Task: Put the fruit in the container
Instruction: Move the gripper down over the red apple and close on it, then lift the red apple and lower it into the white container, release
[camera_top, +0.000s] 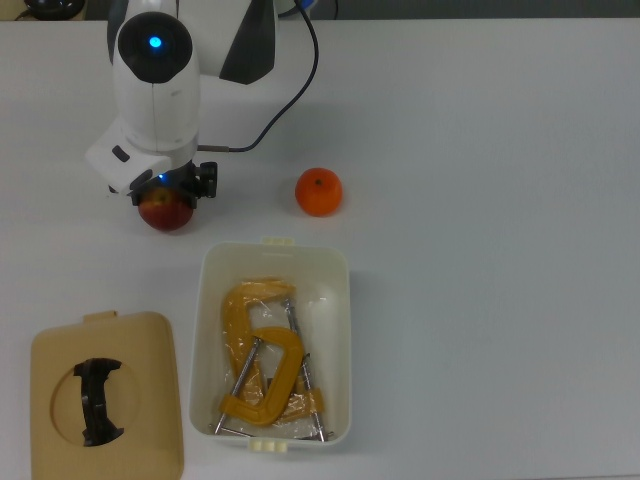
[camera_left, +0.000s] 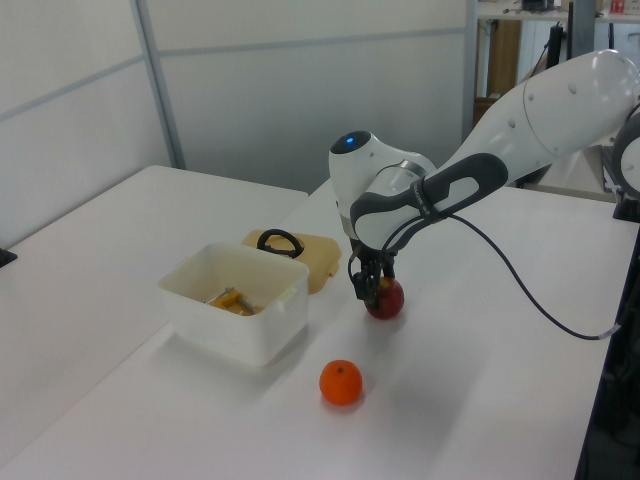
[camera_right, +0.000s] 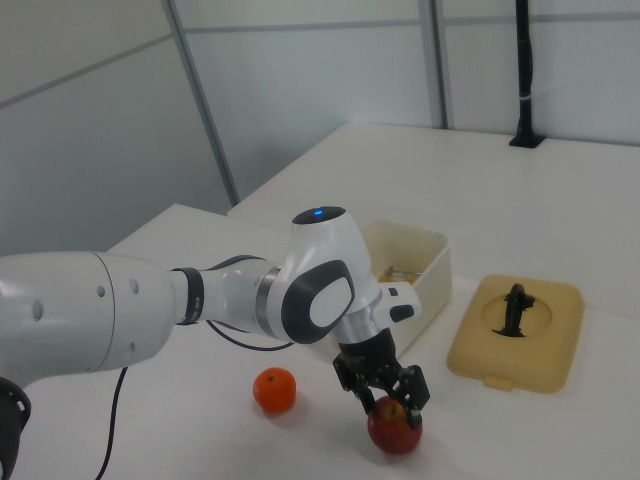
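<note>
apple (camera_top: 166, 211) sits on the table (camera_top: 480, 150) just off the container's (camera_top: 340, 300) short end, with the orange (camera_top: 319, 192) also near that end. your gripper (camera_right: 385, 395) is down over the apple, fingers straddling it; i judge them now clamped. the container holds a yellow clamp (camera_top: 262, 370), and its lid (camera_top: 105, 400) lies beside it. you're at the grasp step: next, lift clear of the rim, carry it over the container.
</note>
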